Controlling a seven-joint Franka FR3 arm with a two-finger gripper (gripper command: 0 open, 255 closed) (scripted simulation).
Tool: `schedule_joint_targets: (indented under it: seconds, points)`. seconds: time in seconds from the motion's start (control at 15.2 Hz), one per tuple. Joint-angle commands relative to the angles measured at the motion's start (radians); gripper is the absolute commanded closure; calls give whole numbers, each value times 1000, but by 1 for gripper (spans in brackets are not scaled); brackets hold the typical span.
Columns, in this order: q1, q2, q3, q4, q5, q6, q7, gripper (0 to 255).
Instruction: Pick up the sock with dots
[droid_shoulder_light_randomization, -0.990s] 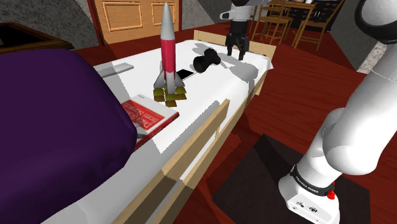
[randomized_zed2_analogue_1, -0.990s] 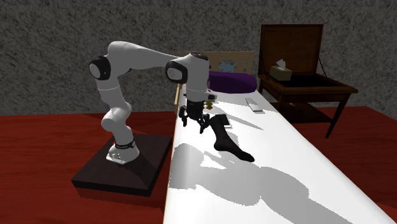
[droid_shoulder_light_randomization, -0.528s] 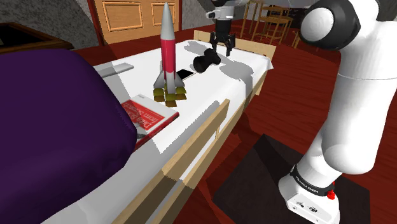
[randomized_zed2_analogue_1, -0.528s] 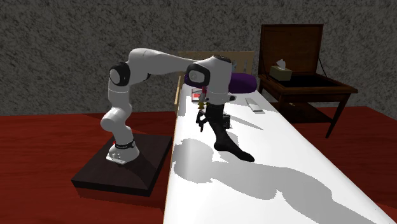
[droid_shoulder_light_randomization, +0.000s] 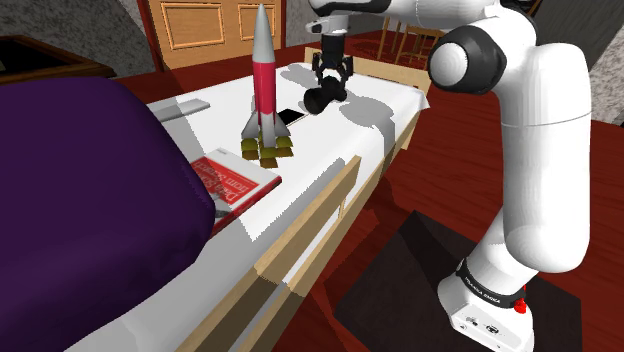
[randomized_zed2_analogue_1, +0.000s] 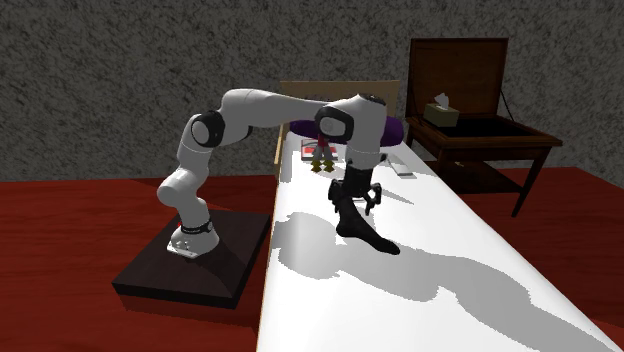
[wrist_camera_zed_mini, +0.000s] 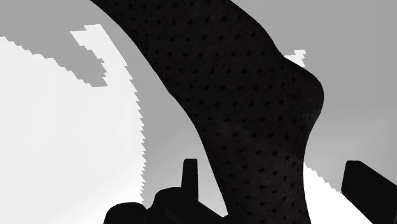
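Tool (wrist_camera_zed_mini: 277, 178) wide open, low over sock (wrist_camera_zed_mini: 254, 95), fingers (wrist_camera_zed_mini: 189, 175) either side of it — no contact visible. Sock black, dotted, full and rounded on bed (randomized_zed2_analogue_1: 450, 290), toward the foot end, past rocket (droid_shoulder_light_randomization: 262, 80).

Risks: closing too high likely catches nothing. Going too deep could pinch the sheet too, or jam fingertips into bed. Cloth may slip out on lift.

Count — one sock, one rocket, one red book (droid_shoulder_light_randomization: 232, 180), one purple pillow (droid_shoulder_light_randomization: 90, 210).
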Motion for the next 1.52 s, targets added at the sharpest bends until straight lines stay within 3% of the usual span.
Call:
schedule_joint_targets:
  seconds: [0.0, 0.26, 0.33, 0.92, 1.45]
  points:
    - [3, -4, 0, -32, -1, 29, -2, 0]
    - [10, -12, 1, -80, -4, 68, -1, 0]
    - [9, -10, 1, -77, -3, 67, -1, 255]
    - [10, -12, 1, -79, -3, 68, -1, 255]
    - [-15, 24, 1, 87, 7, -62, -5, 255]
